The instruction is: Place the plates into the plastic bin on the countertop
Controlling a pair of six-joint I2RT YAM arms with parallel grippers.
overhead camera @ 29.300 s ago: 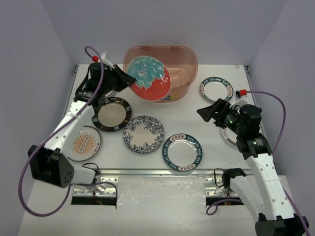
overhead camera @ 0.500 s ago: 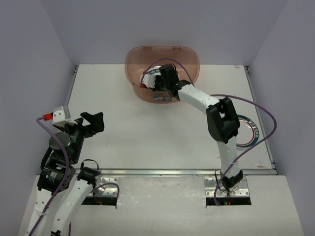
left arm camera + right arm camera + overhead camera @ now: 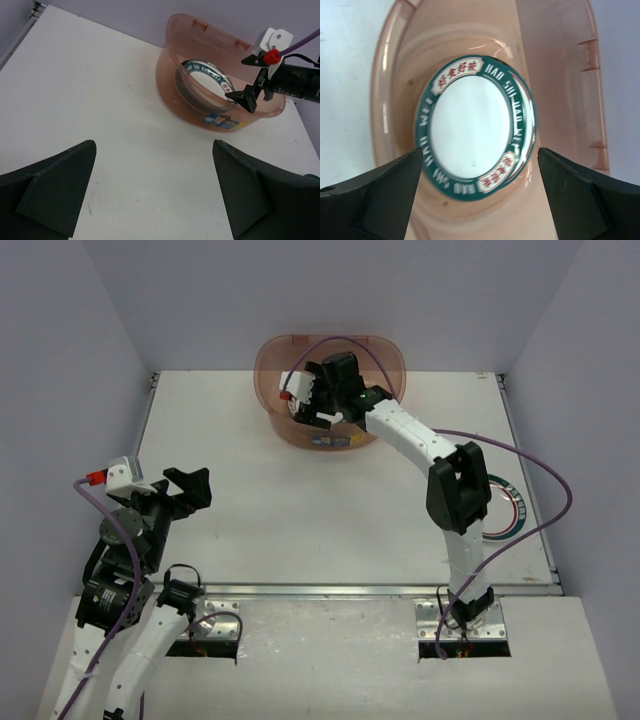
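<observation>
At 12 o'clock on the counter (image 3: 300,510) sits the plastic bin (image 3: 330,340). Over it hangs the right tool (image 3: 312,405), jaws spread wide and gripping nothing. Directly below it, a teal-rimmed lettered plate (image 3: 475,122) lies inside the bin, atop others. A second plate (image 3: 508,502) rests at 3 o'clock, partly hidden by the right arm (image 3: 455,495). The left tool (image 3: 190,488) hovers at 8 o'clock, also wide open and empty.

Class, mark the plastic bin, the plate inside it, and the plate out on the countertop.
plastic bin (image 3: 165,92), left wrist view, outer left wall.
lettered plate (image 3: 472,132), right wrist view, white centre.
countertop plate (image 3: 514,502), top view, exposed teal rim.
</observation>
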